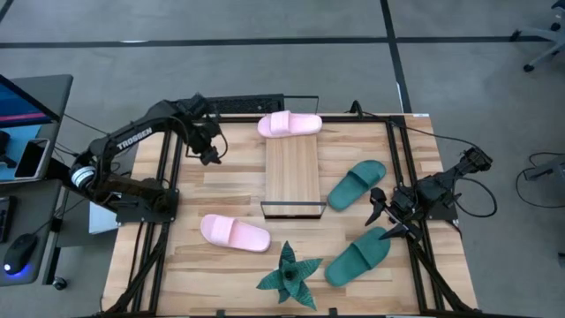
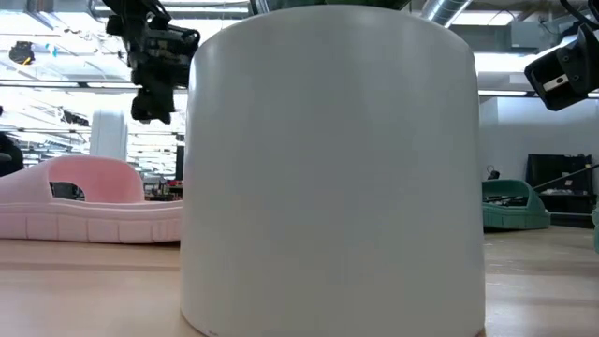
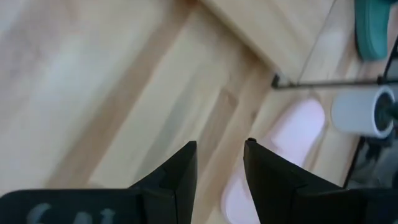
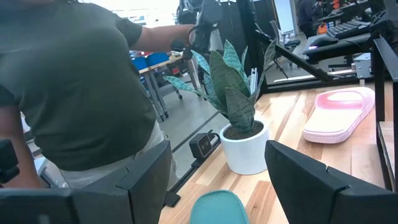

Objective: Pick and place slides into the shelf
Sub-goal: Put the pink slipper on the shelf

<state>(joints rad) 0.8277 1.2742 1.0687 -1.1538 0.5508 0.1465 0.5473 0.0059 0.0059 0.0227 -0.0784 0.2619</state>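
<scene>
The shelf (image 1: 292, 172), a light slatted board with a thin black frame, lies in the middle of the table. One pale pink slide (image 1: 290, 124) lies crosswise at its far end. The other pink slide (image 1: 234, 232) rests sole-down on the table, near left of the shelf. Two teal slides (image 1: 357, 184) (image 1: 357, 256) lie to the shelf's right. My left gripper (image 1: 210, 155) hovers open over bare table left of the shelf's far end, with nothing between its fingers (image 3: 180, 171). My right gripper (image 1: 380, 208) waits open at the table's right edge, above the nearer teal slide (image 4: 214, 208).
A spiky green plant (image 1: 289, 276) in a white pot (image 2: 332, 168) stands near the front edge and blocks most of the low view. A person (image 4: 74, 93) stands beyond the table's near side. Black frame rails run along the left and right edges.
</scene>
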